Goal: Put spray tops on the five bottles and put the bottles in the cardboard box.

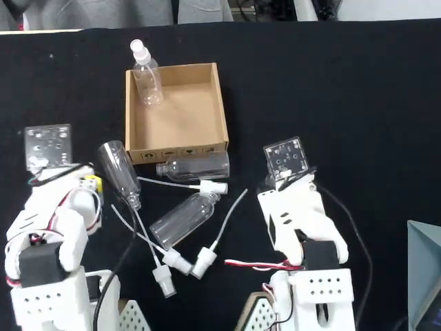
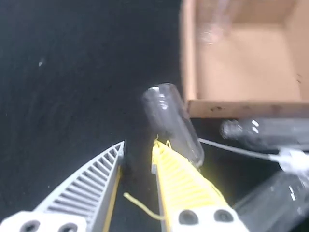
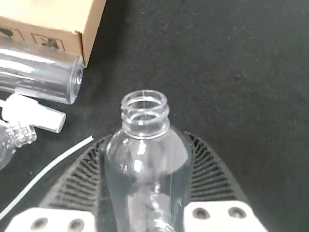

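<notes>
Right claw (image 3: 146,140): clamped on an open-necked bottle (image 3: 145,113), its neck pointing away from the wrist
Left claw (image 2: 139,145): fingers slightly apart, holding nothing
By the left claw: a tilted bottle (image 2: 171,121) lies just past the tip of the yellow finger (image 2: 178,179); beyond it stands the front wall of the cardboard box (image 2: 231,108)
Between the claws: a front bottle (image 1: 194,165) lies along the box wall and a middle bottle (image 1: 185,218) lies nearer the arm bases; around them are loose spray tops (image 1: 213,187) whose thin tubes (image 1: 231,214) cross one another, a cluttered patch
In the box: a topped bottle (image 1: 146,79) leans in the corner farthest from the right claw, its spray head over the rim
Bottles: five — one held, three lying on the desk (image 1: 358,89), one in the box
Spray tops: five — one fitted, four loose, three of these in a cluster (image 1: 176,261) near the arm bases
Box: one, open upward, its brown floor showing beside the topped bottle
Open room: black desk stretches ahead of the right claw and on its outer side; a grey object (image 1: 424,276) sits at the near edge on that side
Edges: the desk's far edge runs beyond the box, well apart from both claws
</notes>
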`<state>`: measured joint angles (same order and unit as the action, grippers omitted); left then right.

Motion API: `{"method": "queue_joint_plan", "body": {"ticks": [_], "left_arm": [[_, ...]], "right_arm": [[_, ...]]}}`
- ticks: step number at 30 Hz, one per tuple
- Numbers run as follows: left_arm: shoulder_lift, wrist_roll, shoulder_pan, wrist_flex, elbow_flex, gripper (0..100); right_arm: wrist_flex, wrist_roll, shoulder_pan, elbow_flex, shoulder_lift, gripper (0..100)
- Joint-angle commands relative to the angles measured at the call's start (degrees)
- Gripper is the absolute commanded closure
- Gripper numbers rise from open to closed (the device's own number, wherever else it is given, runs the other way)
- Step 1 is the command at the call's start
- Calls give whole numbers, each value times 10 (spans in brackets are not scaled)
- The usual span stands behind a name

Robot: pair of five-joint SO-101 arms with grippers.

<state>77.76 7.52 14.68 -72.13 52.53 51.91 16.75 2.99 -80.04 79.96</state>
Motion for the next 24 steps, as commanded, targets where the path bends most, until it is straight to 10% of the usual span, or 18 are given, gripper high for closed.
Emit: {"method": "queue_joint_plan", "body": {"ticks": [1,24], "left_arm": [[3,40,-55,-62,-86,916],[-185,139,-363,-277,-193,917]], "right_arm": [[-25,-4,-12,3,17,907],[-26,-28,-48,2,18,907]]}}
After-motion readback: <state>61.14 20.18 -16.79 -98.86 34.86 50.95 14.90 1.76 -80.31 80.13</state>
